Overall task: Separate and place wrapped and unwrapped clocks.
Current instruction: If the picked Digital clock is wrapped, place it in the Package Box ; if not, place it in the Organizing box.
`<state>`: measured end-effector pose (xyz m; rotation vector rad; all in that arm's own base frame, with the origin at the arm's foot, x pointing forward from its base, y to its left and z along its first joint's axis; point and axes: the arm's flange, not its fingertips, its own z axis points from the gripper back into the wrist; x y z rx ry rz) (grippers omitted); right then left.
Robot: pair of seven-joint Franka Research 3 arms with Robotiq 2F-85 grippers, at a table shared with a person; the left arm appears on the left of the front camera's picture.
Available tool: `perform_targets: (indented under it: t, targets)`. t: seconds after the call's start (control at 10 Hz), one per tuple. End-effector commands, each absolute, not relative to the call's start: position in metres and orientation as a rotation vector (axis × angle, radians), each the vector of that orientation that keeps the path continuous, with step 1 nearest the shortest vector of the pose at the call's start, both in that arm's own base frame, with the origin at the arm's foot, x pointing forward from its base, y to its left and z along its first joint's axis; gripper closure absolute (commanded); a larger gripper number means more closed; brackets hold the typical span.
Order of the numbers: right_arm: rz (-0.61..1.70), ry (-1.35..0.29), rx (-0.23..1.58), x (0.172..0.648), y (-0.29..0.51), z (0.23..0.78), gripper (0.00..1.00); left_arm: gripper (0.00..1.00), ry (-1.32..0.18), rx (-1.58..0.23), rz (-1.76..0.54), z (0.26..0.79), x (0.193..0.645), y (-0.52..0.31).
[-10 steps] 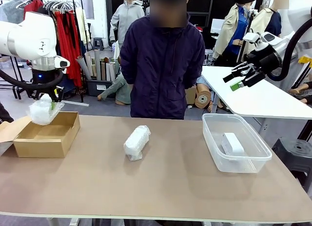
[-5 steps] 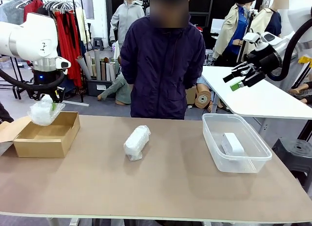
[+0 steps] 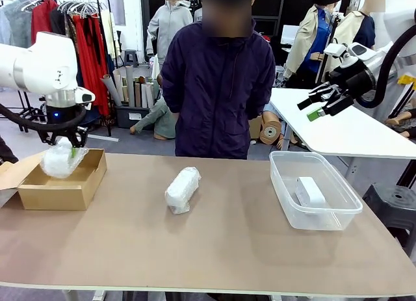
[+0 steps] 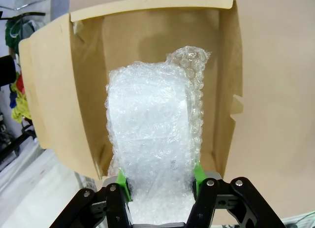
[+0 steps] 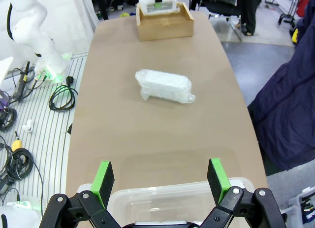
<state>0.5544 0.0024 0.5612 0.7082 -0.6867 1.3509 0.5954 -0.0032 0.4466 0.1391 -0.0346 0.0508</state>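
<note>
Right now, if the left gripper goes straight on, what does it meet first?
Likely the cardboard box floor; the bubble-wrapped clock held in the left gripper would touch it first.

- left gripper [image 3: 65, 149] holds a wrapped clock [image 3: 58, 160] over the cardboard box [image 3: 55, 198]
- second wrapped clock [image 3: 182, 190] lies mid-table
- bare clock [image 3: 310, 191] sits in the clear tub [image 3: 283, 196]
- right gripper [image 3: 308, 110] raised, jaws apart

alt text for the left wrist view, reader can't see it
The left tool grips a bubble-wrapped clock at its near end, holding it over an open brown cardboard box. The box sits on a tan table.
</note>
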Motion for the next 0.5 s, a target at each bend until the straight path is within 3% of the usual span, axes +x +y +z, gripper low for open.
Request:
perform_targets:
  t: [0.0, 0.4]
  targets:
    - [1.356, -0.691, 0.705, 0.553, 0.003, 0.563, 0.0, 1.0, -0.067, 0.127, 0.038, 0.434, 0.588, 0.008]
    - [1.356, -0.691, 0.705, 0.553, 0.003, 0.563, 0.0, 1.0, -0.055, 0.131, 0.046, 0.402, 0.591, 0.026]
